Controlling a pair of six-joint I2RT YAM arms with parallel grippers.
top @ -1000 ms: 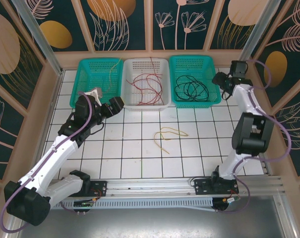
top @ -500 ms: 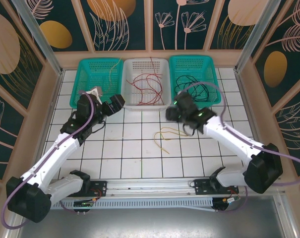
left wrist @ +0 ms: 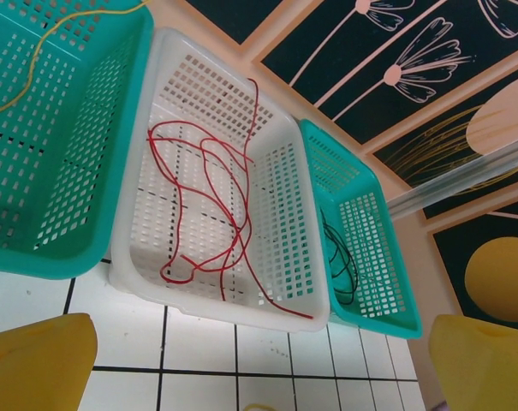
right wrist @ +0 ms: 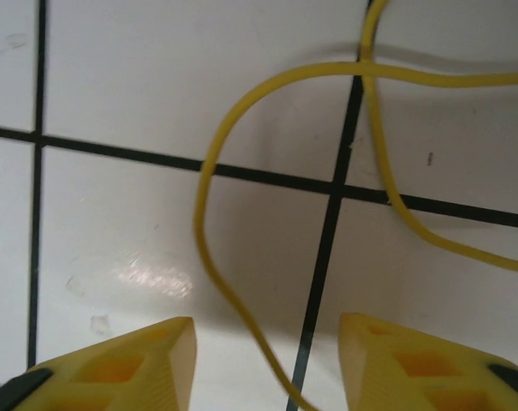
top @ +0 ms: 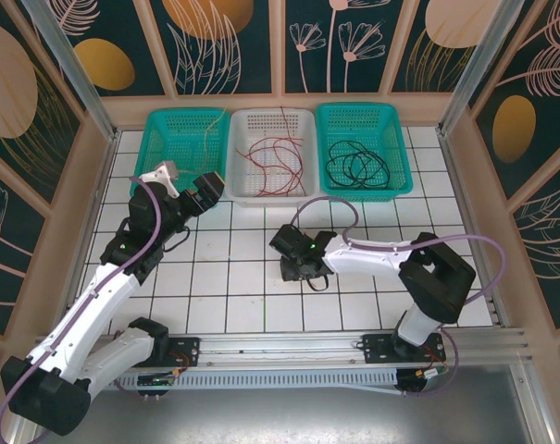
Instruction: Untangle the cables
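At the far left, a teal basket (top: pixel 168 159) is seen at the back of the white tiled table (top: pixel 233 282), and one thin yellow cable (top: pixel 212 129) is laid in it, with its end hung over the back rim. Just in front of this basket the left gripper (top: pixel 213 188) is held above the tiles. In the left wrist view its yellow fingers (left wrist: pixel 38 360) are spread wide apart, and nothing is held between them. Next to the teal basket, a white basket (top: pixel 270 197) is placed, touching it, and loose red cables (top: pixel 270 153) are looped inside. A second teal basket (top: pixel 397 139) is set on the right of the white one, and black cables (top: pixel 354 165) are coiled in it. Near the middle of the table, the right gripper (top: pixel 295 262) is lowered to the tiles. In the right wrist view its two yellow fingers (right wrist: pixel 130 360) are held apart, and another yellow cable (right wrist: pixel 202 197) is seen lying flat on the table, with one strand running down between the fingers. The strand is not touched by either finger, so nothing is gripped.
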